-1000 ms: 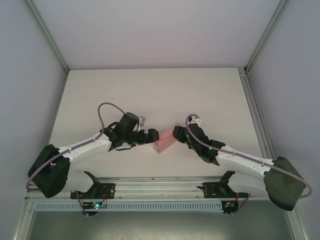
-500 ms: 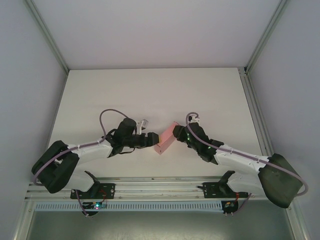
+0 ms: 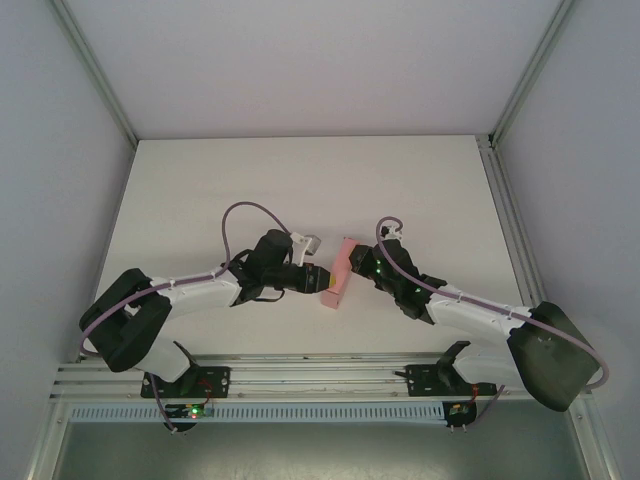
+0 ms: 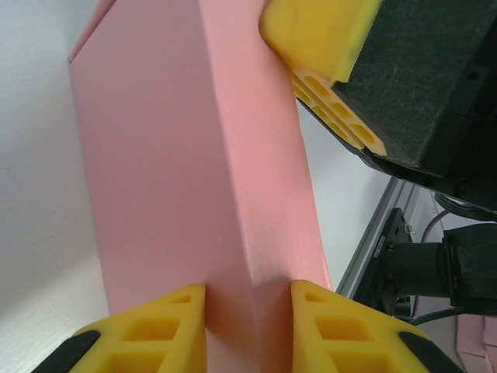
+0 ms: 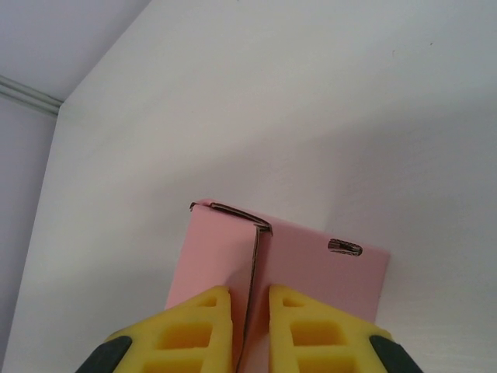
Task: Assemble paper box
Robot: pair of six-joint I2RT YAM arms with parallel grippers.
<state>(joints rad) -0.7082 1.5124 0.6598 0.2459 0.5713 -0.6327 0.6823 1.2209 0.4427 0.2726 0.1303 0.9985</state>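
Our left jaws are clamped on the paper box (image 4: 178, 155): the two yellow pads (image 4: 186, 322) press in from either side of its near end, with no gap showing. Our right jaws stand almost together, and their pads (image 5: 210, 322) pinch a single thin wall of card that runs edge-on between them.

The box therefore sits straight ahead of both jaws, caught between them, and neither arm is the nearer. In the overhead view its long axis (image 3: 337, 272) runs across the line joining the two jaws, pointing roughly away from the arm bases with a slight tilt. We judge that the coming move turns on this. Each side holds a different panel, so any fold or tuck has to work around that shared axis without twisting the card.

The box is thin, smooth, matte pink card with crisp folded edges. Ahead of the right jaws we see a turned-over lip at its far end and a small dark slit (image 5: 345, 247) in the flat panel. Whether the box touches the white matte desk (image 3: 300, 180) or is lifted off it we cannot tell. The pads are yellow and look soft, moulded with open cells.
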